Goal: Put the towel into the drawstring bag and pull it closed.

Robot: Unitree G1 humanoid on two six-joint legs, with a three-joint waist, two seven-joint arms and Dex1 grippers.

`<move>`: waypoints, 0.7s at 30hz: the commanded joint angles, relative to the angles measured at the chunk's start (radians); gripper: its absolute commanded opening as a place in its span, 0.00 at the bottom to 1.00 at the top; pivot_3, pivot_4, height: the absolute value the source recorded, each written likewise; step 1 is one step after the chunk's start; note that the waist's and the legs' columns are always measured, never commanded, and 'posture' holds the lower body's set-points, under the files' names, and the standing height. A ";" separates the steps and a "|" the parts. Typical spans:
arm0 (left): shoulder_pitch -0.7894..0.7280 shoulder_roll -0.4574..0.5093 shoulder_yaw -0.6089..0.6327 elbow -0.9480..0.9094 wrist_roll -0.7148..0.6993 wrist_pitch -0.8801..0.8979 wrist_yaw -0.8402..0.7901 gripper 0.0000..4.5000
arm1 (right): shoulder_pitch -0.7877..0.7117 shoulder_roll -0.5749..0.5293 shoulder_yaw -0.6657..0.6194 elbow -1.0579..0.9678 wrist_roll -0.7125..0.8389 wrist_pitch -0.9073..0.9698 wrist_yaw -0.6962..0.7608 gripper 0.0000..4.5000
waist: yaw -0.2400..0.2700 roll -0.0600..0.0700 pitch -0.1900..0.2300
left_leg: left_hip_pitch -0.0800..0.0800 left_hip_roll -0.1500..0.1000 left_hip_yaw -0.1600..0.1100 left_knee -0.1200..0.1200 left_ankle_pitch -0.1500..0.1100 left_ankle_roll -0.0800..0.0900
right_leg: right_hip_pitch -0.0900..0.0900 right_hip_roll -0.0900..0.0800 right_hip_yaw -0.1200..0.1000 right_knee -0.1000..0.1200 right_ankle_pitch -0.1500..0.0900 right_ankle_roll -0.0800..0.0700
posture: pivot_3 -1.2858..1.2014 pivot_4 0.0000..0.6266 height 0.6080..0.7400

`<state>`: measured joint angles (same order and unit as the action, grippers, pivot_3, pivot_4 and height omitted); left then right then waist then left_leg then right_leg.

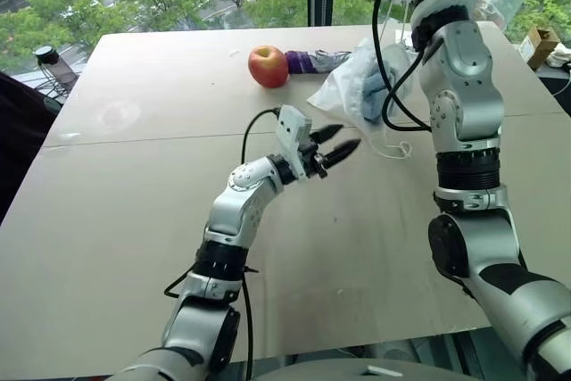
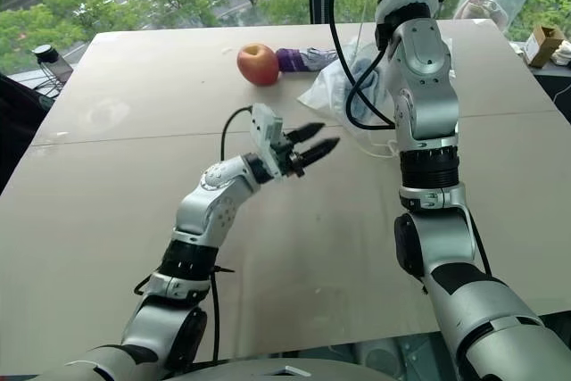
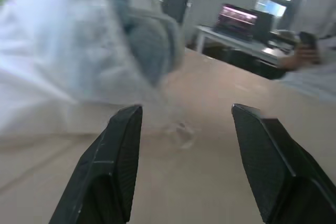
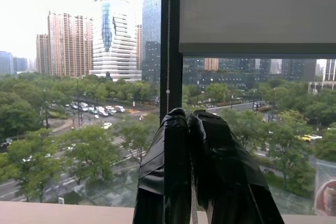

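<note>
Our open, empty left gripper (image 1: 337,145) hovers over bare worktop (image 1: 134,220).
Drawstring bag (image 1: 357,86) lies just beyond; right gripper (image 4: 190,124) pinched shut.

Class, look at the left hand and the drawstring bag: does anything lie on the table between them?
Nothing visible does. The open left hand faces the drawstring bag across bare table; the apple sits off to the side.

White translucent thin-fabric drawstring bag (image 1: 352,86) lying partly hidden behind the silver right arm, its folds blurring just beyond the left gripper (image 3: 184,129) with black fingers
</note>
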<state>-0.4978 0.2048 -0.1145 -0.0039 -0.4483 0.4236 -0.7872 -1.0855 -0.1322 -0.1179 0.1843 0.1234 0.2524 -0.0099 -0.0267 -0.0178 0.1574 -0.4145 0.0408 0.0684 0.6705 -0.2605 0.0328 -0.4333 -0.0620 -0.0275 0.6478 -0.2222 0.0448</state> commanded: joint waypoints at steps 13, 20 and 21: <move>-0.121 -0.207 -0.087 0.345 0.165 -0.132 0.108 0.62 | -0.014 0.060 0.033 -0.084 0.004 0.013 0.003 0.00 | 0.002 0.000 0.000 | 0.000 -0.002 -0.001 0.006 -0.002 0.003 | 0.000 0.000 0.001 0.008 0.000 0.000 | 0.52 0.24 1.00; -0.281 -0.306 -0.008 0.671 0.207 -0.287 0.204 0.62 | 0.000 0.067 0.044 -0.079 -0.010 0.000 0.001 0.00 | 0.010 0.000 0.000 | -0.001 -0.002 -0.001 0.006 -0.002 0.004 | 0.000 0.000 0.000 0.005 0.000 0.000 | 0.52 0.24 1.00; -0.299 -0.314 0.002 0.711 0.215 -0.312 0.218 0.62 | 0.003 0.067 0.045 -0.080 -0.012 -0.001 0.001 0.00 | 0.011 0.000 0.000 | -0.001 -0.002 -0.001 0.006 -0.002 0.004 | 0.000 0.000 0.000 0.005 0.000 0.000 | 0.52 0.24 1.00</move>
<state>-0.7726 -0.0967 -0.1364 0.6719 -0.2475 0.1665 -0.5957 -1.0754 -0.0628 -0.0743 0.1527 0.1192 0.2755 -0.0080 -0.0157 -0.0181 0.1573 -0.4154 0.0391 0.0669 0.6764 -0.2626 0.0366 -0.4332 -0.0621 -0.0273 0.6530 -0.2221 0.0450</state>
